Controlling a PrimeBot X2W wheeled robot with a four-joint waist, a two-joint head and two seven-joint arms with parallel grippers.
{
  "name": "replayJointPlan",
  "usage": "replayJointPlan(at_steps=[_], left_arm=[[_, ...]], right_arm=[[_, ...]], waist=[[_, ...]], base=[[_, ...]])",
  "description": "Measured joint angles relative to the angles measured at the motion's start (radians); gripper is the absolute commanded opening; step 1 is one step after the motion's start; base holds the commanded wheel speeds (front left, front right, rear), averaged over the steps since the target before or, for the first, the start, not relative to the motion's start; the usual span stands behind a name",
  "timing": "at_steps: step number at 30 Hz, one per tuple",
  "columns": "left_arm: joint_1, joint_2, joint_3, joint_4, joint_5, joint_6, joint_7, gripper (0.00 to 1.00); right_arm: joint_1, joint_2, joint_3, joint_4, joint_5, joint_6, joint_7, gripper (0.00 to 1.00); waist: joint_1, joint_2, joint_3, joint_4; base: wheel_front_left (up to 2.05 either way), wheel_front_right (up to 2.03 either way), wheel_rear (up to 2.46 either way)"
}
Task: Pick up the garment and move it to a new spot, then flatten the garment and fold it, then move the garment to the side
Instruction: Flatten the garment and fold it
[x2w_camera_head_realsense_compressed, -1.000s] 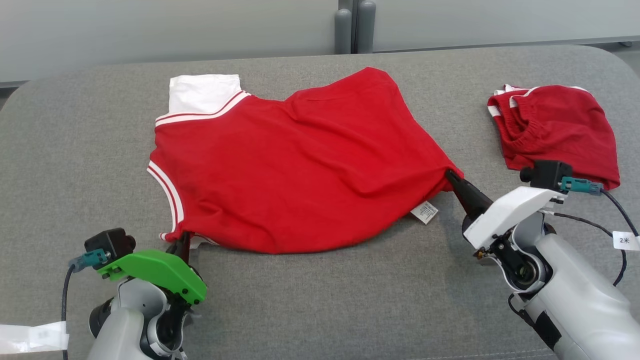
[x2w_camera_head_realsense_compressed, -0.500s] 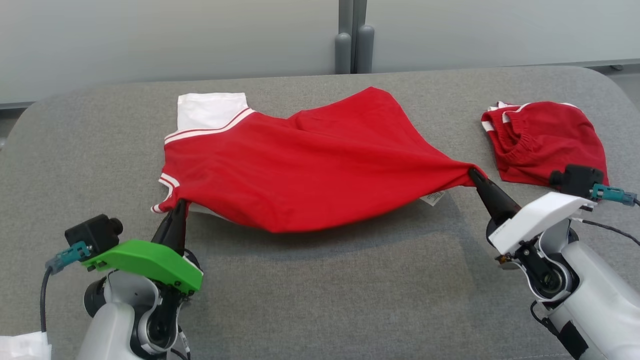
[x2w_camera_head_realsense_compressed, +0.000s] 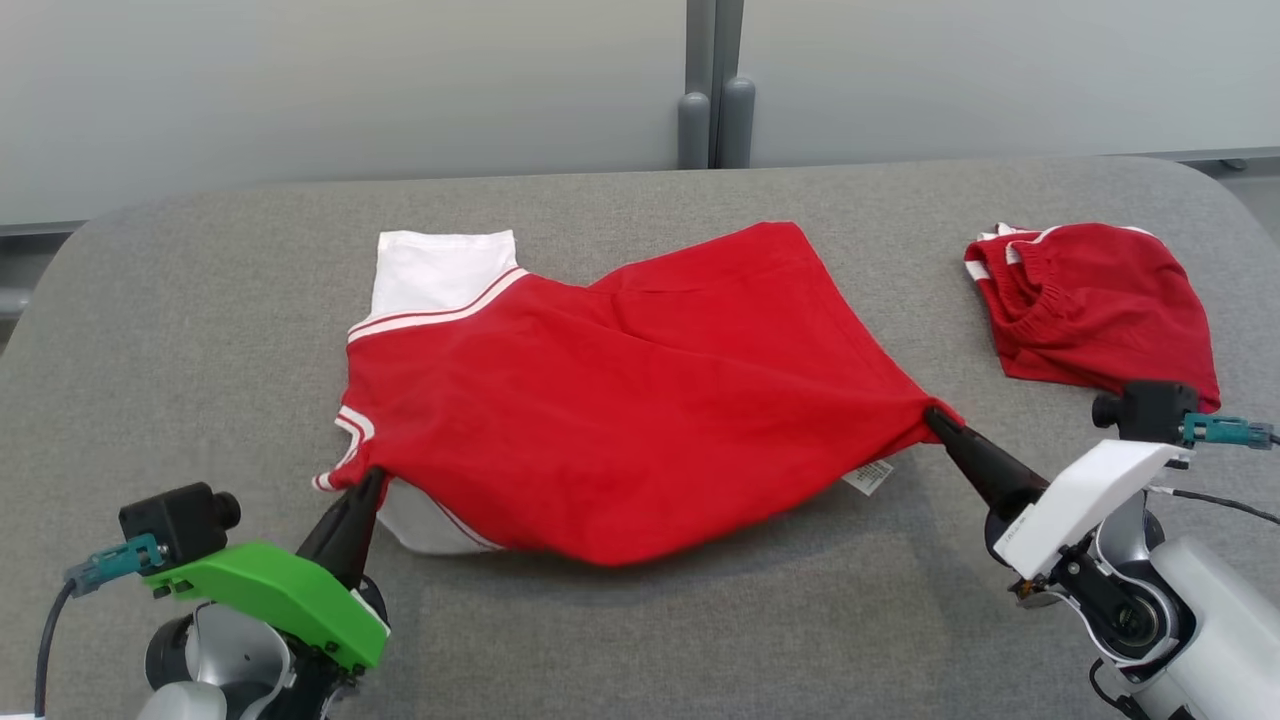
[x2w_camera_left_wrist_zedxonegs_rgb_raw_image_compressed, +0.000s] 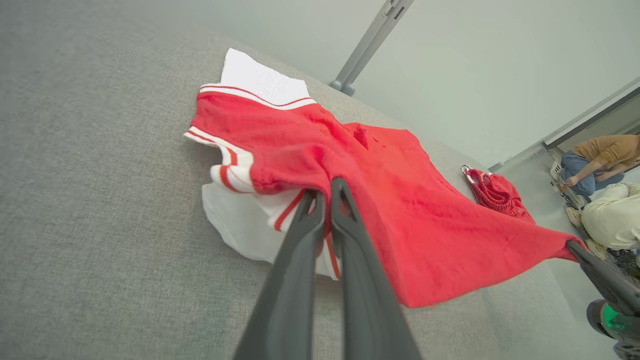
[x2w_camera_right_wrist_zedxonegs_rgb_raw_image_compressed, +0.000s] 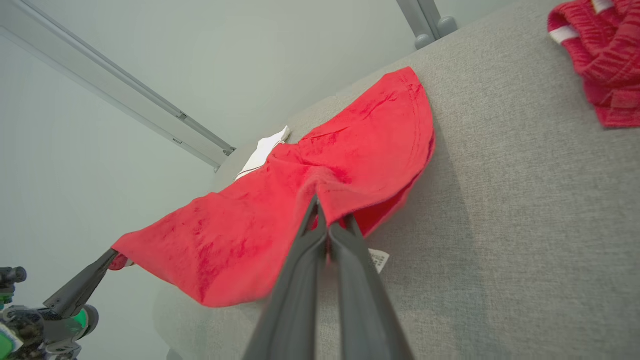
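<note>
The garment (x2w_camera_head_realsense_compressed: 620, 400) is a red shirt with white sleeves and red-striped white trim, spread across the grey table. Its near edge hangs lifted between both grippers while the far part lies on the surface. My left gripper (x2w_camera_head_realsense_compressed: 370, 480) is shut on the near left corner by the striped sleeve hem, seen close in the left wrist view (x2w_camera_left_wrist_zedxonegs_rgb_raw_image_compressed: 325, 187). My right gripper (x2w_camera_head_realsense_compressed: 935, 415) is shut on the near right hem corner, next to a white care label (x2w_camera_head_realsense_compressed: 868, 477). The right wrist view shows its fingers pinching red cloth (x2w_camera_right_wrist_zedxonegs_rgb_raw_image_compressed: 320, 205), with the garment (x2w_camera_right_wrist_zedxonegs_rgb_raw_image_compressed: 300, 200) sagging leftward.
A second red knit piece (x2w_camera_head_realsense_compressed: 1095, 305) with white stripes lies bunched at the table's right, close behind my right wrist camera. The grey padded table (x2w_camera_head_realsense_compressed: 200, 330) ends at a rounded far edge before a pale wall. A person (x2w_camera_left_wrist_zedxonegs_rgb_raw_image_compressed: 600, 160) crouches on the floor far right.
The near edge of the garment was raised off the table by both grippers and now hangs slack between them. The head camera has shifted, so the whole scene sits lower in view.
</note>
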Motion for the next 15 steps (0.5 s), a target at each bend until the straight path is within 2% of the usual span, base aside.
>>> replayJointPlan(at_steps=[4,5,11,14,15], left_arm=[[-0.005,0.021,-0.005,0.036,-0.001,0.009,0.044,0.0],[-0.044,0.022,-0.015,0.067,0.005,0.015,0.062,0.0],[-0.273,0.03,-0.015,0.166,0.093,0.042,0.067,0.0],[-0.365,0.005,-0.008,0.214,0.107,0.044,0.049,0.0],[-0.387,-0.009,-0.01,0.233,0.11,0.045,0.045,0.05]], right_arm=[[-0.037,0.0,0.028,0.03,0.001,0.0,0.068,0.0],[-0.092,0.007,0.029,0.067,0.001,-0.007,0.097,0.0],[-0.32,0.03,0.027,0.172,-0.04,-0.094,0.163,0.0],[-0.401,0.051,0.032,0.213,-0.069,-0.124,0.18,0.0],[-0.419,0.059,0.035,0.228,-0.078,-0.133,0.18,0.0]], waist=[[0.0,0.0,0.019,0.003],[0.0,0.0,0.033,0.004],[0.0,0.0,0.09,0.009],[0.0001,0.0,0.126,0.012],[0.0,0.0,0.138,0.013]], base=[[0.0,0.0,0.0],[0.0,0.0,0.0],[0.0,0.0,0.0],[0.0,0.0,0.0],[0.0,0.0,0.0]])
